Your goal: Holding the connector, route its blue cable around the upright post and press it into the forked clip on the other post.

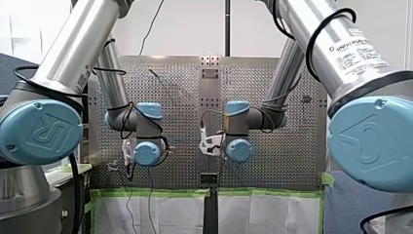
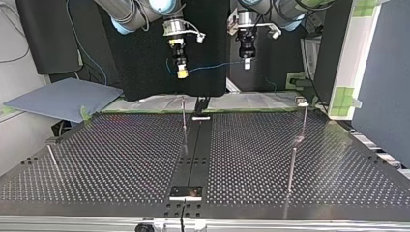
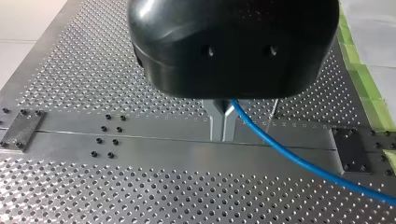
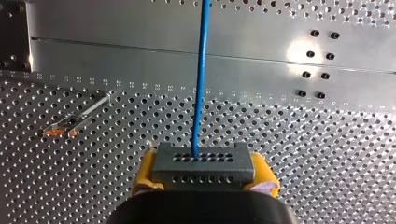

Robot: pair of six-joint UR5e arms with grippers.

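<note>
Gripping the grey connector (image 4: 203, 163) between its yellow pads (image 4: 145, 170), my right hand (image 2: 182, 71) hangs upper centre in the top view, well above the bench (image 2: 121, 159). The blue cable (image 2: 212, 66) spans from it to my left hand (image 2: 247, 62), whose metal fingers (image 3: 217, 123) pinch narrow on it, probably so the slack can be steered. The centre post (image 2: 183, 116) and the right-hand post (image 2: 305, 121) stand below, untouched; I cannot tell which carries the clip.
</note>
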